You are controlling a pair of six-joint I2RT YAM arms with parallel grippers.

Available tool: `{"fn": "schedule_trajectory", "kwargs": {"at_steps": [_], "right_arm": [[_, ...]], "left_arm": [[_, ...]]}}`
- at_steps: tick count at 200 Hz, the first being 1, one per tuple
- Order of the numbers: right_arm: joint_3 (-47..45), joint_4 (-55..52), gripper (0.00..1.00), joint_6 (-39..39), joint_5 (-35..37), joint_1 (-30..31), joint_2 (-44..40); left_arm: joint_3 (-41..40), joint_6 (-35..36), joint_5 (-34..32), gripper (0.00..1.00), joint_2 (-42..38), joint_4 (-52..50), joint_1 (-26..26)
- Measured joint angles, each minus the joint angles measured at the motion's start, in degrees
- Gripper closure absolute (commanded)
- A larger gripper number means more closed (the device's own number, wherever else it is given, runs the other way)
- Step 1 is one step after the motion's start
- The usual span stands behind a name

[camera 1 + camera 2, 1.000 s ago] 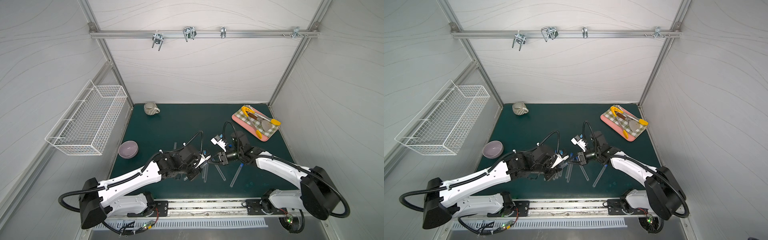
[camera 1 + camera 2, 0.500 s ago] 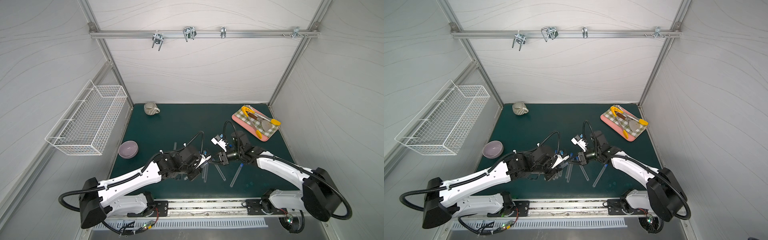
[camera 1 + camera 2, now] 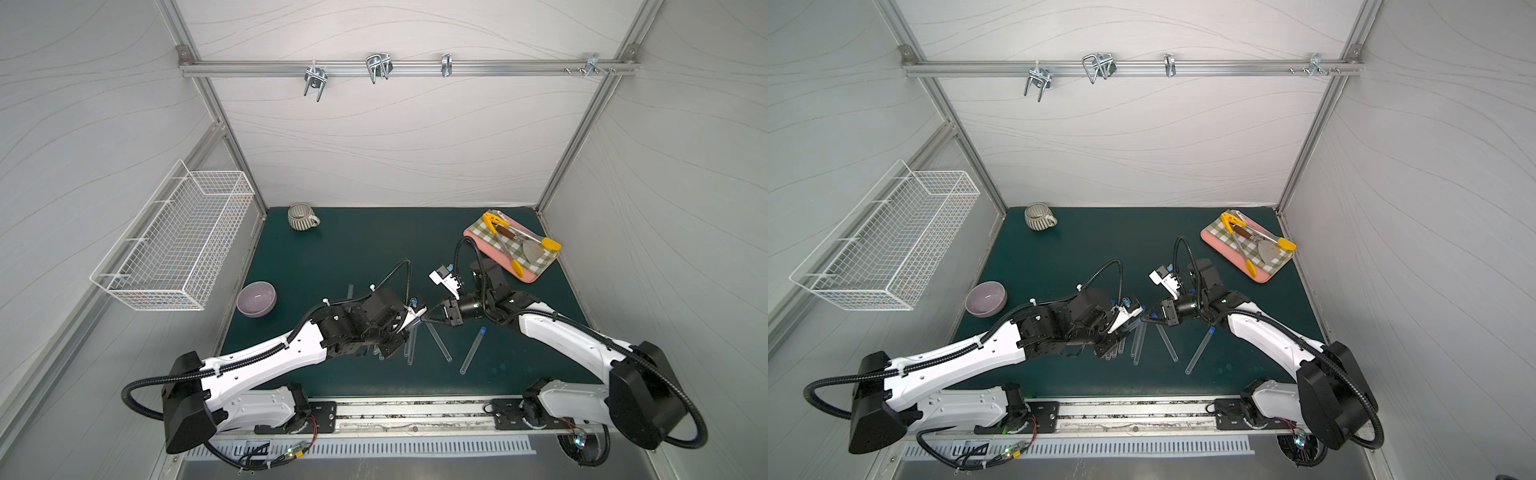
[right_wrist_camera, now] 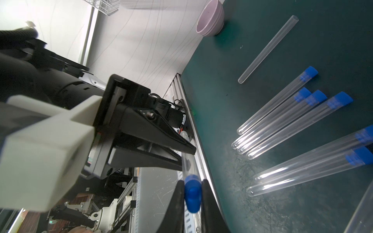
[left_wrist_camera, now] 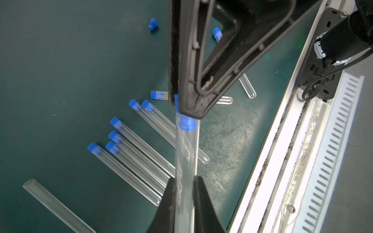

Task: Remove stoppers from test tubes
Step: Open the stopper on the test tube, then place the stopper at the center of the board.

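Left claw (image 5: 185, 182) grips tight on thin clear test tube (image 5: 186, 153), right claw (image 4: 192, 184) pinches shut on its bright blue plastic stopper (image 4: 193, 194) — a skewed pull risks the slick tube sliding free.

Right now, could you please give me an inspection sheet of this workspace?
Surface: dark green mat, scuffed near the front.
Job's things: stoppered test tubes lie on it; one open tube and one loose stopper lie apart.
Clutter: purple bowl, striped mug, pink tray of utensils.
Hands: left hand shut on a lifted tube; right hand shut on its blue stopper.
Cables: black hoses arch over both wrists.
Surroundings: wire basket on side wall, hook rail behind.
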Motion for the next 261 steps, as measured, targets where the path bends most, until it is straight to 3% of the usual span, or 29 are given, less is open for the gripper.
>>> {"fn": "schedule_trajectory", "kwargs": {"at_steps": [127, 199, 261], "right_arm": [[1.2, -6.0, 0.95, -3.7, 4.5, -4.5, -0.8], [0.6, -7.5, 0.91, -5.2, 12.8, -21.9, 6.4], [0.8, -6.4, 0.88, -5.2, 17.4, -27.0, 14.0]], "left_arm": [[0.0, -0.1, -3.9, 1.00, 1.2, -4.0, 0.1], [0.0, -6.7, -4.6, 1.00, 1.5, -2.6, 1.2], [-1.0, -12.7, -5.1, 1.00, 4.0, -0.1, 5.9]]}}
